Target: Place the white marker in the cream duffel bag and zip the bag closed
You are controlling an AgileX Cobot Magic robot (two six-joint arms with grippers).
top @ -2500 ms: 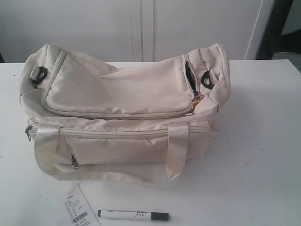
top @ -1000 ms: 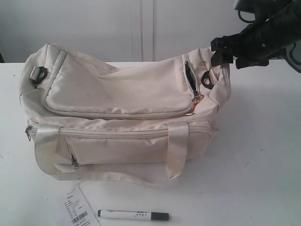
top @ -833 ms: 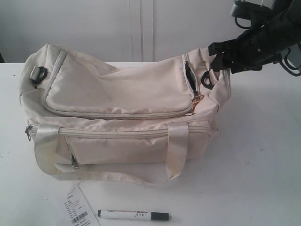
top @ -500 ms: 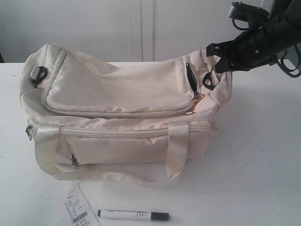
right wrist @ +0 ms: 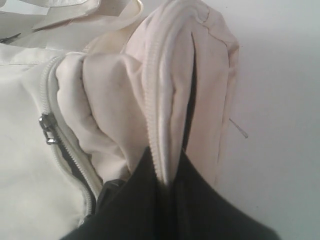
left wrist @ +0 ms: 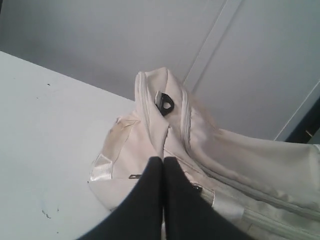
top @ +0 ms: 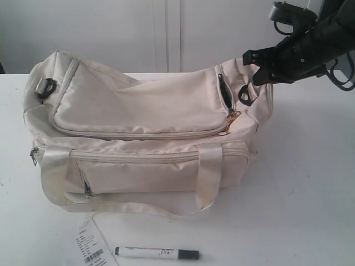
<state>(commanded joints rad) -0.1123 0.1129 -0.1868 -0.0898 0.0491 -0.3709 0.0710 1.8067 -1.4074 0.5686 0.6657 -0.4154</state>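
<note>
The cream duffel bag [top: 138,105] lies across the middle of the white table, its curved top zipper gaping a little at the right end [top: 223,88]. My right gripper [top: 257,62] is shut on a raised fold of the bag's right end; the right wrist view shows my right gripper [right wrist: 167,172] pinching a zipper seam of the bag [right wrist: 165,75]. The white marker [top: 157,254], with a dark cap, lies on the table in front of the bag. My left gripper [left wrist: 163,160] is shut and empty, just short of the bag's left end [left wrist: 160,115]. It is outside the exterior view.
A paper hang tag [top: 89,246] lies beside the marker's left end. A webbing handle [top: 208,177] hangs down the bag's front. Black buckles sit at both ends [top: 45,87] [top: 244,95]. Bare white table [top: 310,177] spreads right of the bag; a pale wall stands behind.
The right arm came in from the upper right and shut its gripper on the bag's right end. Marker and tag have not moved.
</note>
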